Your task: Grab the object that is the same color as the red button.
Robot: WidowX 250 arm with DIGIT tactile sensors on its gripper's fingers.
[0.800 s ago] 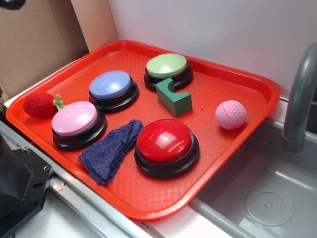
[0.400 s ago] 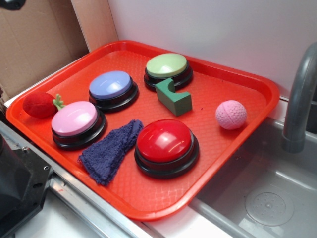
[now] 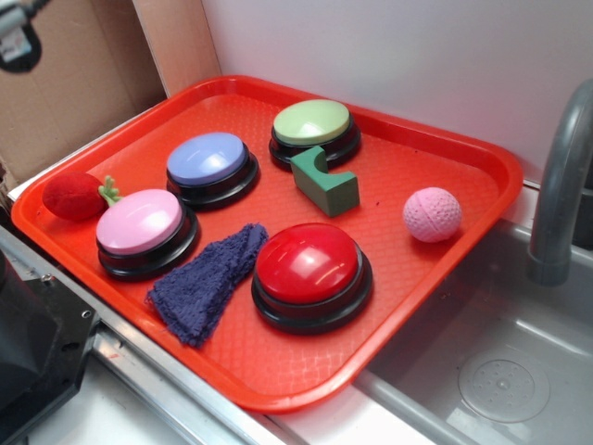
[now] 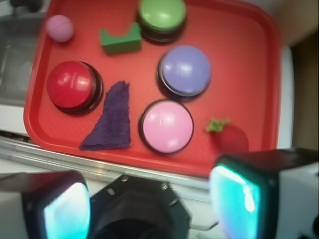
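Red plush fruit toy (image 3: 74, 196) with a green stem is lying at the left edge of the orange tray (image 3: 482, 158), touching nothing but the tray floor and sitting just beside the pink button (image 3: 145, 230). The red button (image 3: 310, 273) is standing near the tray's front edge, well apart from the toy; a purple cloth (image 3: 206, 281) is lying between the red button and the pink button. Behind the pink button are sitting a lavender button (image 3: 210, 166), a green button (image 3: 313, 130) and a green block (image 3: 324, 184); a pink textured ball (image 3: 432, 214) is resting to the right of the red button. The end effector (image 4: 149, 199) is hanging high above the tray's left end, fingers (image 4: 241, 194) spread wide, holding nothing.
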